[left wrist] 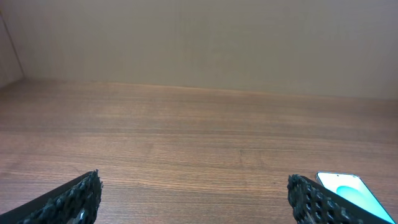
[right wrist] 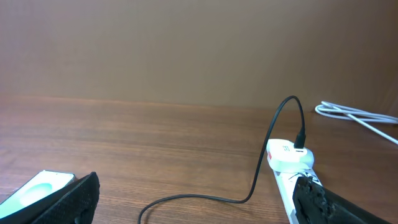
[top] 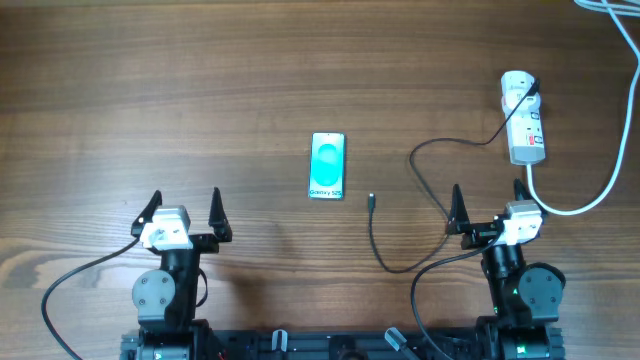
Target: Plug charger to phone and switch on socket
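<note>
Turquoise-screened and white-edged, the phone (top: 328,166) lies flat near the middle of the tabletop (top: 200,90), its end with the small text towards the arms. Just to its right rests the small metal tip (top: 371,201) of the charger (top: 372,232), apart from the phone and not plugged in. Its thin black cable curls towards the arms, loops back up and runs to a white plug in the socket (top: 524,125), a white power strip with red marks at the far right. A thick white cord (top: 600,200) leaves the strip and sweeps round to the table's far edge.

Near the front edge, the left claw (top: 185,195) and the right claw (top: 487,190) both stand spread wide, grasping nothing. The right one sits close to the cable's loop.

Brown wood grain runs across the whole tabletop. Beyond its far edge, the wrist views show a plain, dull beige wall (left wrist: 199,37).
</note>
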`<move>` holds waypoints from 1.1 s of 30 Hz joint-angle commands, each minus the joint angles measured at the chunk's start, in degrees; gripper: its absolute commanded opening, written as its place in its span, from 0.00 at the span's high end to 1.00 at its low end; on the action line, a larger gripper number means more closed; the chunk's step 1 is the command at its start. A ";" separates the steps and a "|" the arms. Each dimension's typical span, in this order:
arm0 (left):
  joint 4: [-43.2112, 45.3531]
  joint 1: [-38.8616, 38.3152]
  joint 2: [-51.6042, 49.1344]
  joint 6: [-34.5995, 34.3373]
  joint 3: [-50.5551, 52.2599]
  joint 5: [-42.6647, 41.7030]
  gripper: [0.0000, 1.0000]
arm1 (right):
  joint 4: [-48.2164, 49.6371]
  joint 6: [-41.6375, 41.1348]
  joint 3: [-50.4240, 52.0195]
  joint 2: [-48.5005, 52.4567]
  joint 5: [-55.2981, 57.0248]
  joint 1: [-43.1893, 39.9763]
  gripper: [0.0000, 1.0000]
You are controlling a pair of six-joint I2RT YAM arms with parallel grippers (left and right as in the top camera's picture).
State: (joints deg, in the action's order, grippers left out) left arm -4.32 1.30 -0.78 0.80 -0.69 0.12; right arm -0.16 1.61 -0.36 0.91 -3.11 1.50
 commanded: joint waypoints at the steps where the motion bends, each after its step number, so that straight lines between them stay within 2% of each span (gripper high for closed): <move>1: -0.02 0.42 0.39 0.24 0.37 -0.68 0.00 | 0.24 -0.13 0.07 0.11 0.50 -0.24 0.00; 9: -0.07 0.42 0.39 -0.68 0.35 -2.01 0.00 | 0.24 -0.13 0.07 0.11 0.50 -0.24 0.00; 13: 1.55 0.42 0.39 -23.76 0.35 -17.77 0.00 | 0.24 -0.13 0.07 0.11 0.50 -0.24 0.00; 15: 1.88 0.42 0.39 -31.93 0.35 -24.00 0.00 | 0.24 -0.13 0.07 0.11 0.50 -0.24 0.00; 18: 2.82 0.42 0.39 -32.98 0.35 -24.37 0.00 | 0.24 -0.11 0.07 0.11 0.52 -0.24 0.00; 21: 5.99 0.44 0.39 -37.70 0.35 -24.59 0.00 | 0.24 -0.13 0.07 0.11 0.50 -0.24 0.00; 26: 21.51 0.44 0.39 -37.70 -0.57 -22.08 0.00 | 0.24 -0.13 0.07 0.11 0.50 -0.24 0.00; 29: 21.66 0.44 -0.37 -37.00 -6.75 -16.59 0.00 | 0.24 -0.13 0.07 0.11 0.50 -0.24 0.00; 31: 20.72 0.44 -3.26 -32.85 -12.44 -15.91 0.00 | 0.24 -0.13 0.07 0.11 0.52 -0.24 0.00; 33: 16.13 0.44 -7.80 -28.96 -19.43 -16.13 0.00 | 0.24 -0.11 0.07 0.11 0.50 -0.24 0.00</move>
State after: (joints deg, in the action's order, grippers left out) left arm 15.25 1.30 -3.46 -34.39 -10.41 -18.11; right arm -0.14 1.61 -0.36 0.93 -3.11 1.50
